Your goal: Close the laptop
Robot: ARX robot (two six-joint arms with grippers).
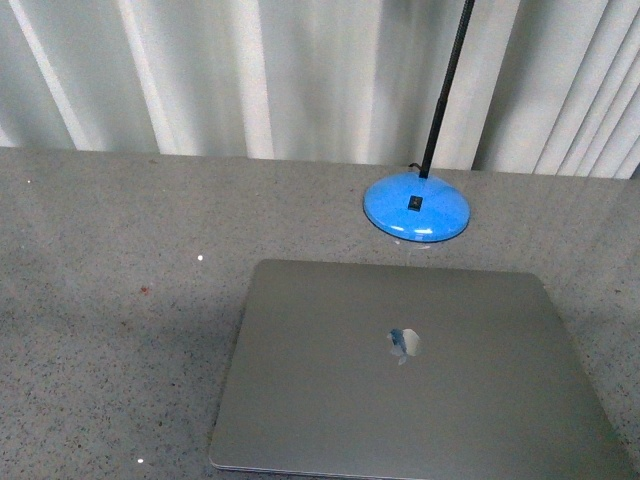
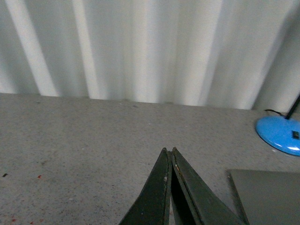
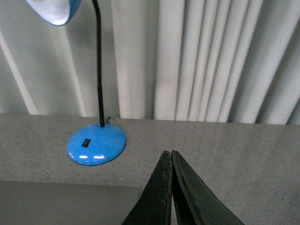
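The silver-grey laptop [image 1: 410, 370] lies flat on the speckled grey table with its lid down and the shiny apple logo facing up. Neither gripper shows in the front view. My left gripper [image 2: 168, 151] is shut and empty above bare table, with a corner of the laptop [image 2: 269, 194] off to one side of it. My right gripper [image 3: 168, 153] is shut and empty above the table, with an edge of the laptop [image 3: 65, 204] beside it.
A blue desk lamp stands behind the laptop: round base [image 1: 416, 206] and black gooseneck [image 1: 447, 85], also in the right wrist view [image 3: 96, 143]. White pleated curtains [image 1: 250, 70] close the back of the table. Bare table [image 1: 100, 300] lies to the laptop's left.
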